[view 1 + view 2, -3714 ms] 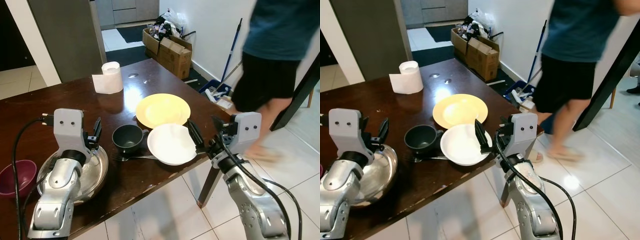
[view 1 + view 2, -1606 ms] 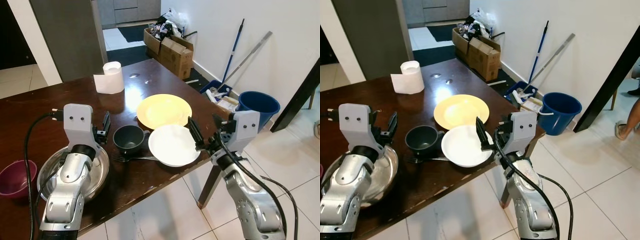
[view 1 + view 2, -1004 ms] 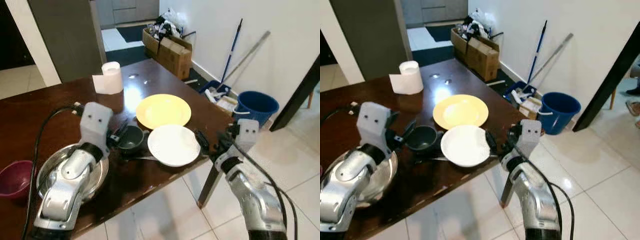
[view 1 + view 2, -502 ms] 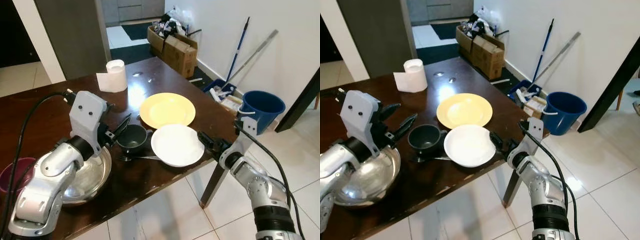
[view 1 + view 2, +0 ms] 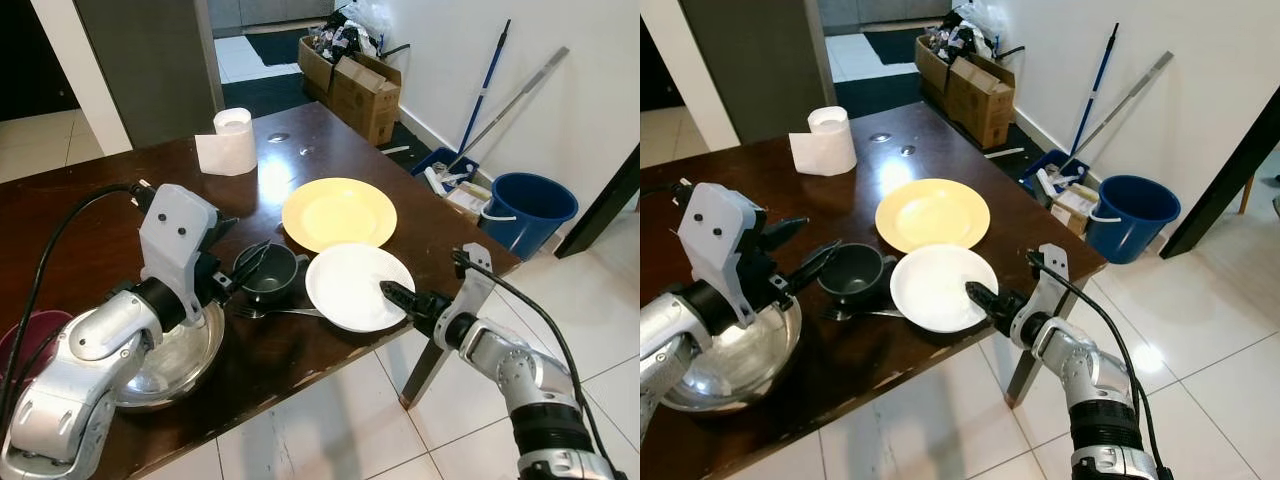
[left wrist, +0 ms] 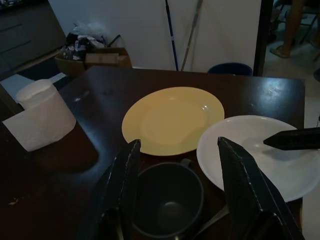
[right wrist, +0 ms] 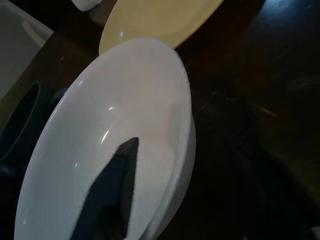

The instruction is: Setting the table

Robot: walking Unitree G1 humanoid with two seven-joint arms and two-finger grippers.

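Note:
A white plate [image 5: 355,285] lies near the table's front right edge, with a yellow plate [image 5: 338,212] just behind it. To their left is a dark cup [image 5: 268,271], and a fork [image 5: 285,312] lies in front of the cup. My right gripper [image 5: 393,293] is open at the white plate's near right rim. One finger [image 7: 112,185] reaches over the plate's inside and the other is hidden below the rim. My left gripper [image 6: 177,146] is open, its fingers [image 6: 122,182] standing either side of the cup [image 6: 167,202] from the left.
A steel bowl [image 5: 185,355] sits under my left arm and a purple bowl [image 5: 18,335] at the far left. A paper roll [image 5: 228,141] stands at the back. Off the table's right side are a blue bucket [image 5: 528,206], mops and cardboard boxes [image 5: 362,85].
My right gripper has come down onto the white plate's rim. My left gripper has come closer to the cup. The view has shifted slightly.

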